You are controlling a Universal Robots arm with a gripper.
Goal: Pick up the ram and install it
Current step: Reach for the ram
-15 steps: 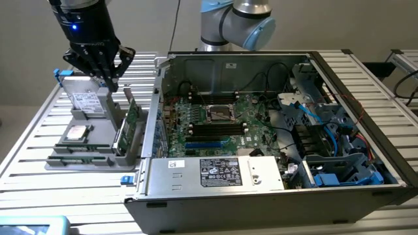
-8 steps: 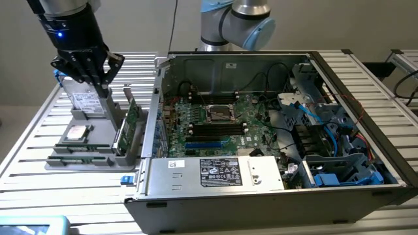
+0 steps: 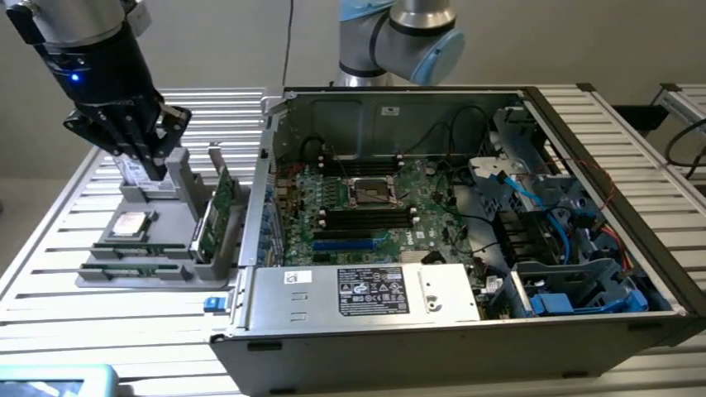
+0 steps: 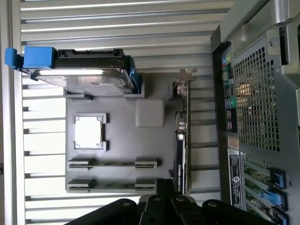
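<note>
Two ram sticks [image 3: 141, 247] [image 3: 131, 270] lie edge-up in the holders of a grey parts tray [image 3: 132, 284] on the exterior view's left. In the wrist view the same thin green sticks [image 4: 112, 164] [image 4: 112, 185] show side by side in the tray [image 4: 150, 154]. My gripper [image 3: 152, 169] hangs high above the tray's near part, in front of the hard drive and near the sticks' right ends. Its dark fingers [image 4: 164, 201] are shut with nothing between them.
The tray also holds a silver hard drive [image 4: 89, 77] with blue clips, a CPU [image 4: 88, 131] and an upright green expansion card [image 3: 221, 207]. The open computer case [image 3: 617, 322] lies to the exterior view's right, its motherboard [image 3: 364, 207] with dark memory slots exposed. A slatted metal table [image 3: 66, 207] carries everything.
</note>
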